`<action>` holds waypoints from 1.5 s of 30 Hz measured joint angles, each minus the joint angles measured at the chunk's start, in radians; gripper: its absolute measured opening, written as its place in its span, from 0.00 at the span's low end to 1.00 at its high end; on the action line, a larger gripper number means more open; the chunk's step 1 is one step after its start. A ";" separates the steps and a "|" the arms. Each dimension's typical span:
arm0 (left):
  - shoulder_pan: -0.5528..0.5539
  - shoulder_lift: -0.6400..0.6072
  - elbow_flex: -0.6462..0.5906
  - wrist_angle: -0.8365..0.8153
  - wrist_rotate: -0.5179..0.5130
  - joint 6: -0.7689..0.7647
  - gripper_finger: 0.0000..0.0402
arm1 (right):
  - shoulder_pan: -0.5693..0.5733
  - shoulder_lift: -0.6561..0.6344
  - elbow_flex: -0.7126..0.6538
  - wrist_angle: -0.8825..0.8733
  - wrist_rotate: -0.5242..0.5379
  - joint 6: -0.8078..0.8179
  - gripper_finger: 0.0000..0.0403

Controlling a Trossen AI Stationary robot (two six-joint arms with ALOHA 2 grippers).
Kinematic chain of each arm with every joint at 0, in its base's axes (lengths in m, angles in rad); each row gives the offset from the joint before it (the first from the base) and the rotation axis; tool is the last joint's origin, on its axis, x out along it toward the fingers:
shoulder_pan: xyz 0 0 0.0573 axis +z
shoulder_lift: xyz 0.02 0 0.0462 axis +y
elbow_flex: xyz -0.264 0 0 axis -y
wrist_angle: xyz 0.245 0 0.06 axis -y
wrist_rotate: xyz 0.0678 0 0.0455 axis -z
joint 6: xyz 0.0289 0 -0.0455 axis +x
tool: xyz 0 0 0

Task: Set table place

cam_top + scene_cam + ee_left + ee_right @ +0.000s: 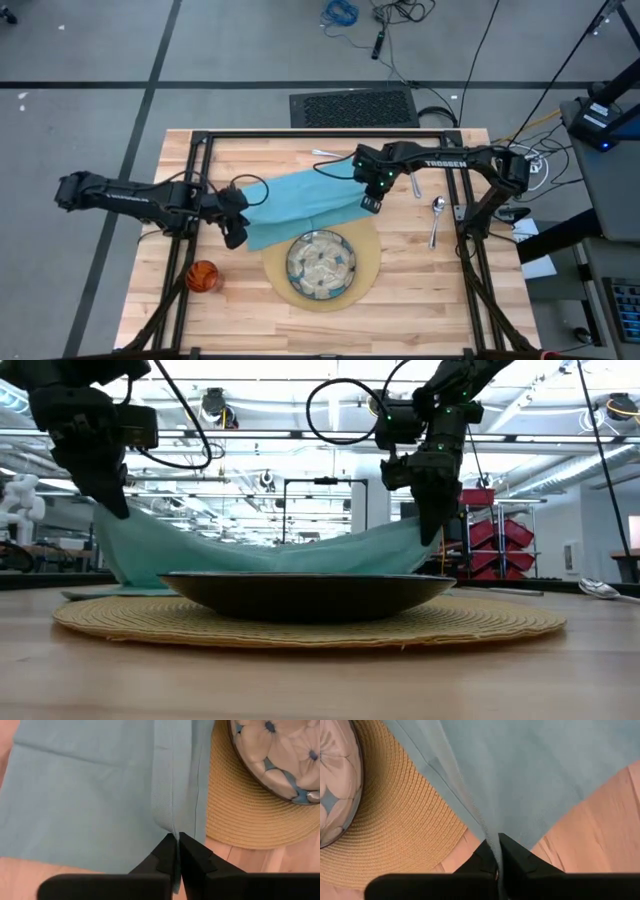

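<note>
At the low view's bottom centre, the patterned plate (305,592) is seated on the woven mat (480,622). Behind it the light-blue napkin (250,555) is held stretched, apparently for folding, one corner pinched by the left gripper (112,505) at upper left, another by the right gripper (430,530) at upper right.

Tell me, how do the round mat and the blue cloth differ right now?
The mat lies flat on the table under the plate; the napkin hangs lifted, pinched by the left end effector and right end effector. The mat is round, tan and woven; the napkin is light blue, smooth cloth.
</note>
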 joint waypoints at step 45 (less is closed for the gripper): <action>0.002 0.076 0.001 0.263 -0.300 0.002 0.52 | 0.144 0.000 0.000 -0.160 0.569 0.090 0.44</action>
